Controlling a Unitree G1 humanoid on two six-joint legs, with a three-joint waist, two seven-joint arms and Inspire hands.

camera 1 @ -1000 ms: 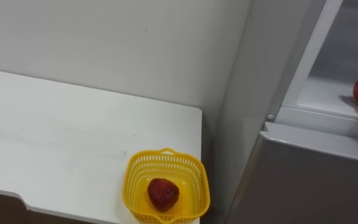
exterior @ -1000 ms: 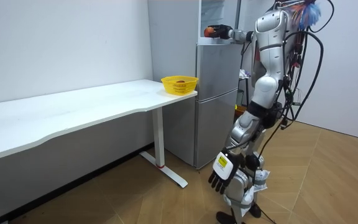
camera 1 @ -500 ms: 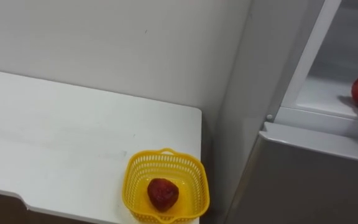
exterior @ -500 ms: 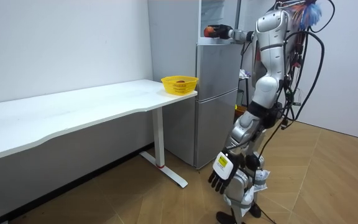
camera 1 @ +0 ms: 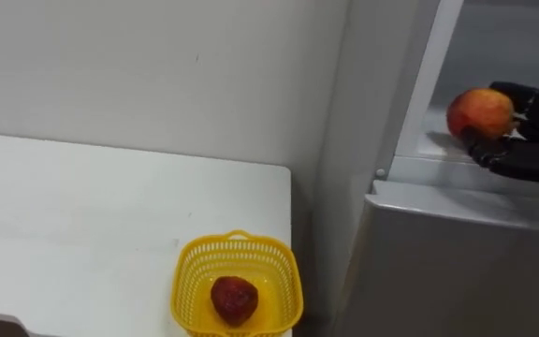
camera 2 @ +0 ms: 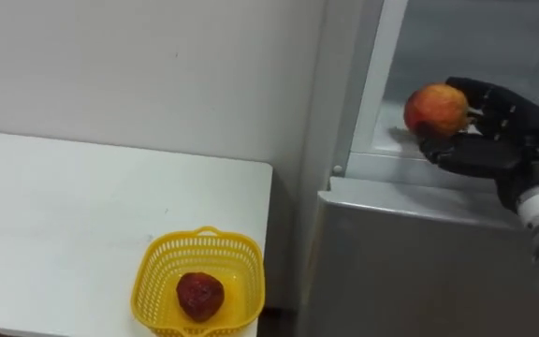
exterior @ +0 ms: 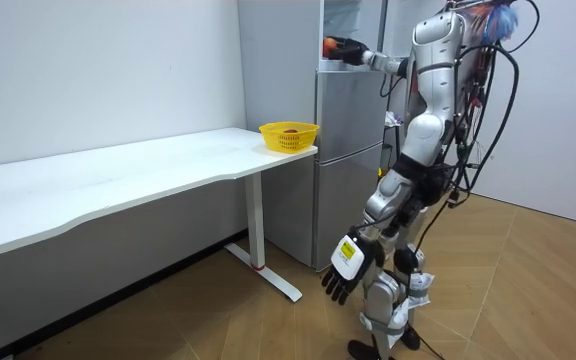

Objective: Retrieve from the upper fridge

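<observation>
The right hand (camera 2: pixel 494 140), black-fingered, is cut off at the wrist by the picture's edge in the left eye view, and its fingers hide the right side and underside of the round red-and-yellow fruit (camera 2: pixel 436 109). Whether that fruit rests on the shelf or hangs just above it cannot be told. The open upper compartment (camera 1: pixel 494 56) shows only its front strip. The yellow plastic mesh basket (camera 1: pixel 187 290) is clipped by the lower edge.

The basket stands at the near right corner of the white table (camera 1: pixel 82 215), just beside the grey fridge (camera 1: pixel 438 271), and holds a single dark red fruit (camera 1: pixel 234 298). A plain white wall (camera 1: pixel 157 75) rises behind the table. In the room view the robot stands upright on a wooden floor (exterior: pixel 528 290), facing the fridge, its right arm raised to the upper compartment.

The right hand is curled round the red-and-yellow fruit from the right and from below, at the compartment's front edge. The left hand (exterior: pixel 340 275) hangs low beside the legs, fingers loosely spread, holding nothing.
</observation>
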